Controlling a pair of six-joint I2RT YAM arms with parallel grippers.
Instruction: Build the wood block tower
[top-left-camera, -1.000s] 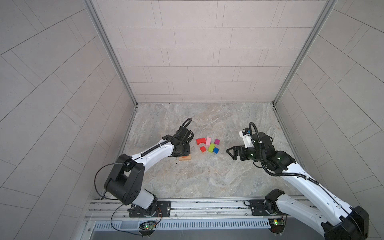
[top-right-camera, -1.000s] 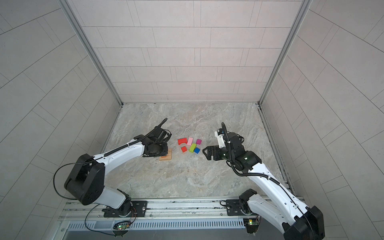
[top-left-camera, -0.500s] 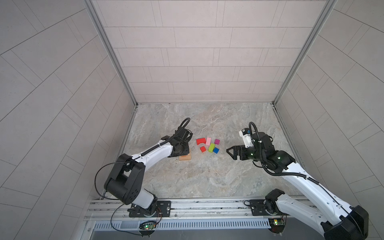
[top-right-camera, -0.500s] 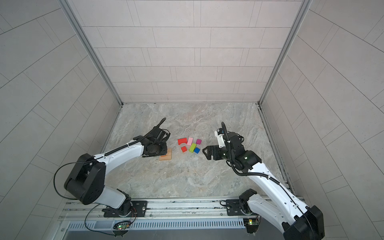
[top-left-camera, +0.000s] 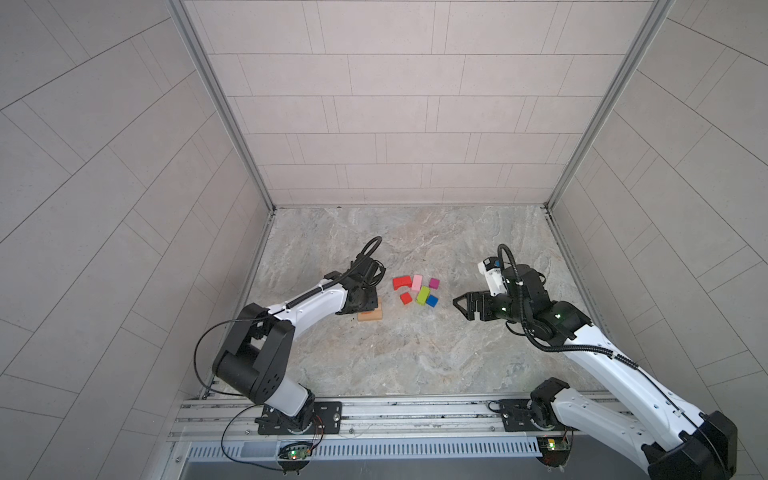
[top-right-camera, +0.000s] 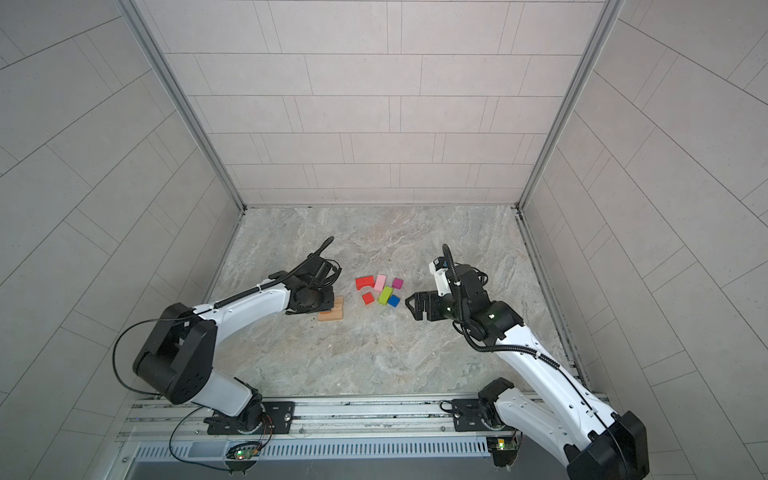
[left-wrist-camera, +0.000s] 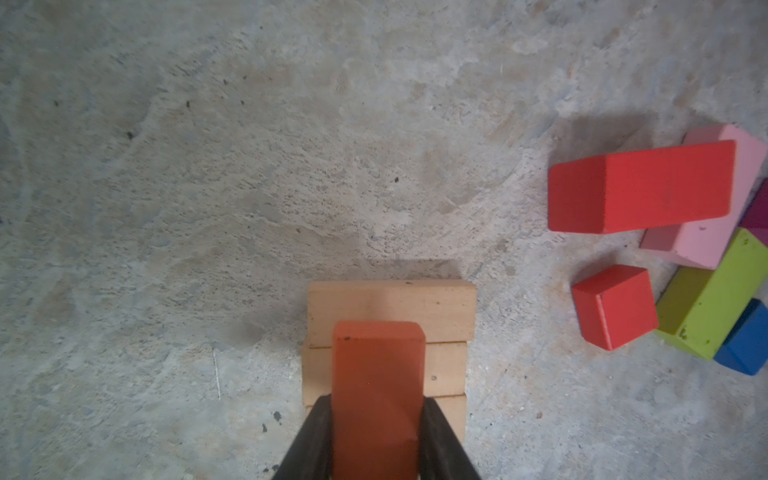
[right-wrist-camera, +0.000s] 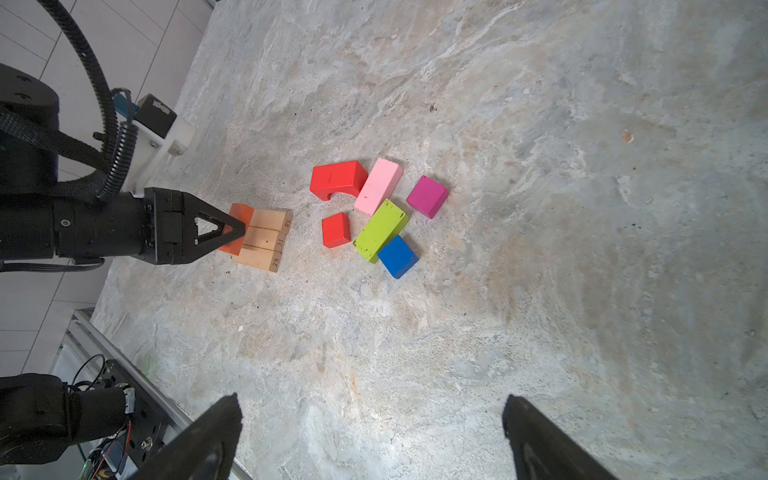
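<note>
A: Why does the left gripper (left-wrist-camera: 377, 419) hang so low over those three plain tan wooden bars (right-wrist-camera: 266, 239)?

B: Its jaws pinch the orange wooden oblong (left-wrist-camera: 376, 374) by its long sides, crosswise over the bars so it spans all three — my guess is it begins the second layer. Whether it touches the bars yet, I cannot tell.

A: It sits toward the end of the bars away from the loose pieces.

B: Probably to leave room beside it for another oblong. The bars lie flat on the table (right-wrist-camera: 540, 208), side by side and touching, which makes a broad footing.

A: And the right gripper (right-wrist-camera: 372, 411)?

B: Jaws spread wide, holding nothing. It hovers well apart from the bars, beyond the loose cluster — likely waiting its turn.

A: Count the blocks.

B: Three tan bars and one orange oblong. Loose near the bars are one red wooden arch (right-wrist-camera: 336, 178), one red cube (right-wrist-camera: 336, 229), one pink oblong (right-wrist-camera: 379, 185), one lime oblong (right-wrist-camera: 380, 235), one magenta cube (right-wrist-camera: 427, 196) and one blue cube (right-wrist-camera: 398, 255). Ten in all, six of them unplaced.
</note>
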